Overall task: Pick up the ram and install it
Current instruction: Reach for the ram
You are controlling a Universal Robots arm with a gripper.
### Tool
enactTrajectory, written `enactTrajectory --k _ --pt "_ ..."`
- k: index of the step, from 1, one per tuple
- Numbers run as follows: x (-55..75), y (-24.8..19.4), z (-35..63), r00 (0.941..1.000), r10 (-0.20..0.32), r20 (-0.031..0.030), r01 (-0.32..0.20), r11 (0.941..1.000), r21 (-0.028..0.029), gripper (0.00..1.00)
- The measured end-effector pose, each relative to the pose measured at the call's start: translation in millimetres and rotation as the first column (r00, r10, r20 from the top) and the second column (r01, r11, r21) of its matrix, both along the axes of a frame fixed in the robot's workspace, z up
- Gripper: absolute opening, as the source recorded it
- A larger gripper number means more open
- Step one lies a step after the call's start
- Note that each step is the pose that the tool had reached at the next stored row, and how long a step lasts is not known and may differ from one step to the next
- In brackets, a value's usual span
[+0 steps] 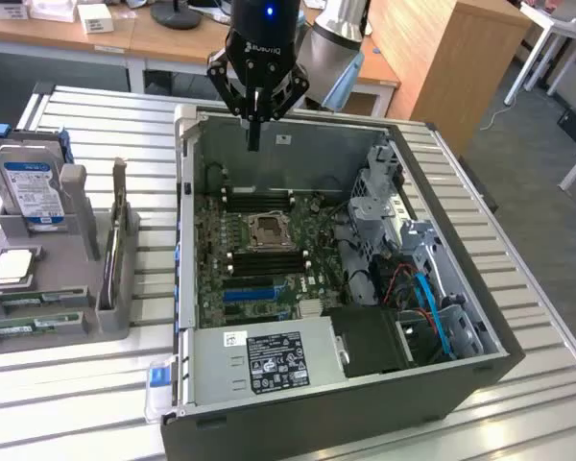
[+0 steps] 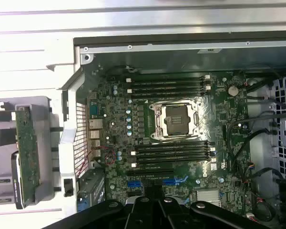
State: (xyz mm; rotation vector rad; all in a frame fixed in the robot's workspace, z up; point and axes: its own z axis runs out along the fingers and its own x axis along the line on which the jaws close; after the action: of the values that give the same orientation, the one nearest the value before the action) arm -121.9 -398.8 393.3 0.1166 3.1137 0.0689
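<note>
Hovering end effector (image 1: pixel 253 127): clenched, fingers pressed together with nothing between them, pointing down over the far edge of the case.
case (image 1: pixel 298 423): open, lying on its side on the worktop (image 1: pixel 77 403).
board (image 2: pixel 124 124): on the case floor, below the end effector; socket (image 2: pixel 175 119) in the middle, dark slots on two sides of it.
ram (image 1: pixel 24 327): green sticks lying flat in the grey holder (image 1: pixel 86 298), at the exterior view's left of the case, well apart from the end effector.
drive (image 1: pixel 34 187): upright in the same holder, beyond the ram.
</note>
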Motion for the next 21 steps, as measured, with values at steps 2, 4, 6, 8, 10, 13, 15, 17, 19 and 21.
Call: enactTrajectory --k 2,4,6,8,10,13,15,17,19,21 --pt "0.0 0.0 0.0 1.0 0.0 0.0 0.0 1.0 0.0 0.11" --pt "0.0 0.0 0.0 1.0 0.0 0.0 0.0 1.0 0.0 0.11" --pt "0.0 0.0 0.0 1.0 0.0 0.0001 0.0 1.0 0.0 0.11" --pt "0.0 0.0 0.0 1.0 0.0 0.0001 0.0 1.0 0.0 0.11" --pt "0.0 0.0 0.0 1.0 0.0 0.0 0.0 1.0 0.0 0.11" --pt "-0.4 0.0 0.0 1.0 0.0 0.0 0.0 1.0 -0.0001 0.11" --pt "-2.5 -0.1 0.1 1.0 0.0 -0.0001 0.0 1.0 -0.0002 0.11" --pt "-6.7 0.0 0.0 1.0 0.0 0.0 0.0 1.0 0.0 0.11" --pt "-11.9 0.0 0.0 1.0 0.0 0.0 0.0 1.0 0.0 0.11" --pt "-17.4 0.0 0.0 1.0 0.0 0.0 0.0 1.0 0.0 0.11"
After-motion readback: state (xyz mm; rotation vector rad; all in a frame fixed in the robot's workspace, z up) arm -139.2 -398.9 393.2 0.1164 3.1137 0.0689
